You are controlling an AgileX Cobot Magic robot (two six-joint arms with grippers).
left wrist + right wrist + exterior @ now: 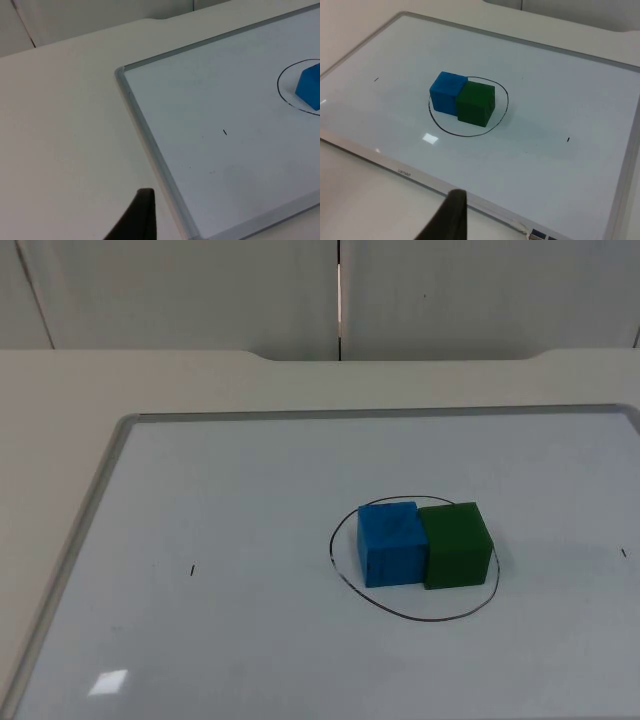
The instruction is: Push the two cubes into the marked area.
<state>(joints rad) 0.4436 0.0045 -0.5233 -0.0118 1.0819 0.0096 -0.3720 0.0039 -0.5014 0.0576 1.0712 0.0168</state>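
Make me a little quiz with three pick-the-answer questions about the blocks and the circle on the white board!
1. Where is the blue cube?
A. Beside the green cube, touching it
B. On top of the green cube
C. Off the whiteboard

2. How many cubes are there?
A. One
B. Two
C. Four

3. Are the cubes in the drawn circle?
A. Both far outside it
B. Both within it, near its far edge
C. Only the green one is inside

Answers:
1. A: the top view shows their sides meeting, both standing on the board.
2. B: one blue and one green.
3. B: the black line loops around both in the right wrist view, and in the top view bare board lies between the cubes and the line's near side.
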